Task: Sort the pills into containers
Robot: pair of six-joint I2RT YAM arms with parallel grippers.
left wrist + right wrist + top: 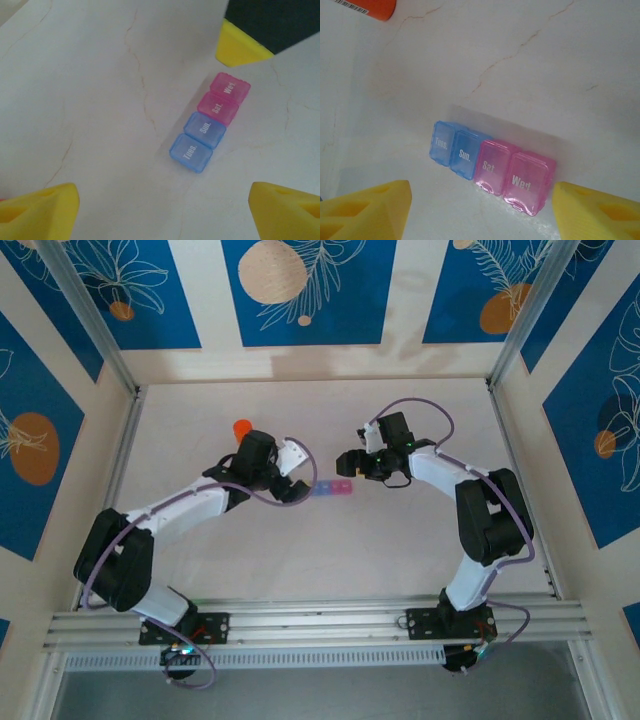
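Found left claw open, fingers spread wide, nothing held. Located box flat on table just ahead of that claw, mid-table, between the two claws. Logged four joined sections, lids apparently shut: Tues and Sun blue, Sat and Wed pink. Traced long axis roughly left to right across the top view, blue end toward left claw, pink end toward right claw. Viewed from left wrist, met the strip nearly end-on (Tues nearest, Wed farthest), running away and slightly rightward, clear of both fingers. Found right claw open too, gripping nothing. Viewed from right wrist, met the strip broadside, spanning most of the gap ahead of the fingers, Wed end close by one finger; contact not confirmed. Judged right claw the nearer, one finger just beside the pink end, yet closing along the strip's length. Judged left claw set to close across the short width, so better suited to pinch or steady the blue end. Noted orange bottle beyond left claw, well apart from box.
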